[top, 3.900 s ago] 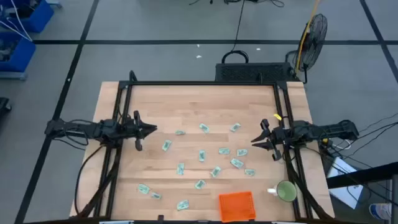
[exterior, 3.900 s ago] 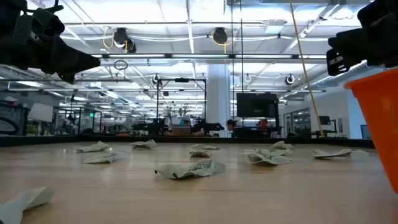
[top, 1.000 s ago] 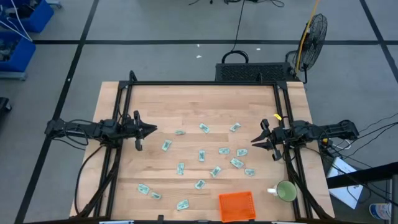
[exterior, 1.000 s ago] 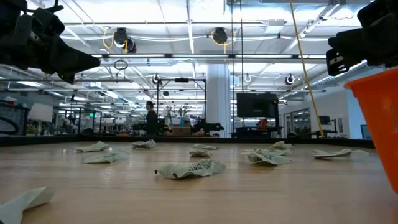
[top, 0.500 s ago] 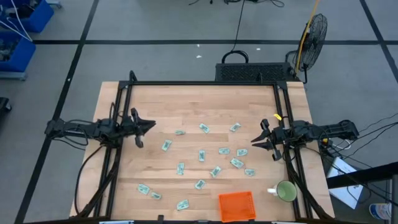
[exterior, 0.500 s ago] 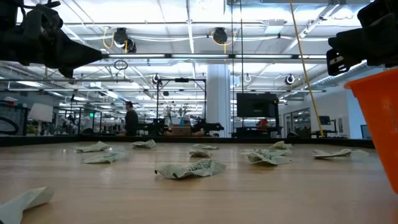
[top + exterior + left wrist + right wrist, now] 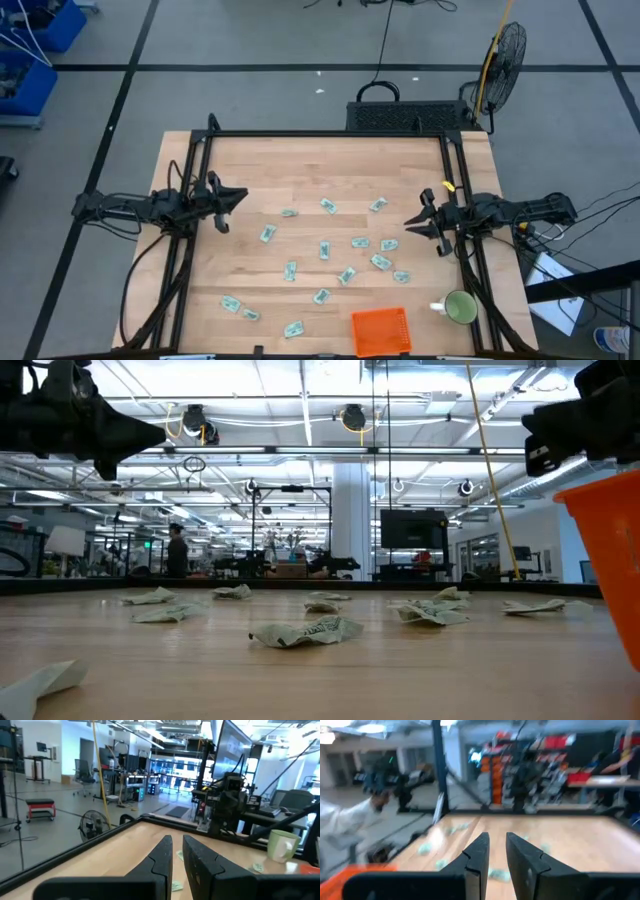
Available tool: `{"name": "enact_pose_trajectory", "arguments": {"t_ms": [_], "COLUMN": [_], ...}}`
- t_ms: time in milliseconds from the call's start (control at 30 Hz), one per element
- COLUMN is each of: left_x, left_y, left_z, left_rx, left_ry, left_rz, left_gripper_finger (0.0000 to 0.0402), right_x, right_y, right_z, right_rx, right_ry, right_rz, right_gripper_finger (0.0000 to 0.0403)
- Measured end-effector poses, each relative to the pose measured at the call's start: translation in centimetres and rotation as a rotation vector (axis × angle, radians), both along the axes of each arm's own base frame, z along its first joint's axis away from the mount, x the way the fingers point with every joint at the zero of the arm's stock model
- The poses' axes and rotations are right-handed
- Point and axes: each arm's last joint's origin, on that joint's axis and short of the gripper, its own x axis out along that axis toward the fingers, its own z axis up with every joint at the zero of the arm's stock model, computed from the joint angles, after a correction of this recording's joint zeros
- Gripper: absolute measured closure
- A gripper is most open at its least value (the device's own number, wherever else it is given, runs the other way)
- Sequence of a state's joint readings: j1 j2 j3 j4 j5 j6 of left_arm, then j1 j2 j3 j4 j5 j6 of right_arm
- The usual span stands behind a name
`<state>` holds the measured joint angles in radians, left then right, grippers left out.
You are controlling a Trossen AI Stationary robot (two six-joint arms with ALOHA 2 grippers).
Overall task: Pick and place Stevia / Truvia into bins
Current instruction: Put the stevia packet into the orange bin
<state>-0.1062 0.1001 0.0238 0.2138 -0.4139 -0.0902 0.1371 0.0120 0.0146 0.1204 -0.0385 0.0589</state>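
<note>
Left tool (image 7: 241, 195) farther back, higher.

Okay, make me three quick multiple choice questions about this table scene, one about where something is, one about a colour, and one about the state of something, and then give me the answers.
1. Where does the orange basket stand on the table in the high view?
A. at the far edge by the fan
B. at the near edge, toward the right arm's side
C. under the left gripper

2. What colour is the mug beside the basket?
A. green
B. red
C. black

3. What is the state of the sachets?
A. all stacked in the basket
B. held in both grippers
C. scattered loose on the table

Answers: 1 B, it shows at the bottom of the high view, right of centre. 2 A, its round rim is green. 3 C, they lie spread over the wood, while the left gripper and right gripper hang above the table holding nothing.
</note>
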Motion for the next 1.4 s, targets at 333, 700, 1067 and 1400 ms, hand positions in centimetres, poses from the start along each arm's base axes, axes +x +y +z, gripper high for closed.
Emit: {"name": "enact_pose_trajectory", "arguments": {"t_ms": [333,700,1067,1400], "left_x": [0.0,0.0,-0.1,-0.5], "left_y": [0.0,0.0,0.1,-0.1], "left_z": [-0.1,-0.4,0.3,2.4], "left_rx": [-0.006,-0.038,-0.142,-0.028], "left_ry": [0.011,0.026,-0.079,-0.258], "left_rz": [0.004,0.0,-0.005,-0.048], "left_gripper_finger": [0.0353,0.0353,0.0353,0.0353], "right_x": [-0.7,-0.9,1.0,7.0], "right_y": [-0.2,-0.2,-1.2,-1.5], "right_z": [2.9,3.3,5.1,1.8], "right_rx": [0.032,0.028,-0.187,-0.407], "right_ry": [-0.313,-0.363,-0.008,0.603], "right_rz": [-0.041,-0.049,-0.473,-0.435], "right_gripper_finger": [0.0346,0.0346,0.0271,0.0214]}}
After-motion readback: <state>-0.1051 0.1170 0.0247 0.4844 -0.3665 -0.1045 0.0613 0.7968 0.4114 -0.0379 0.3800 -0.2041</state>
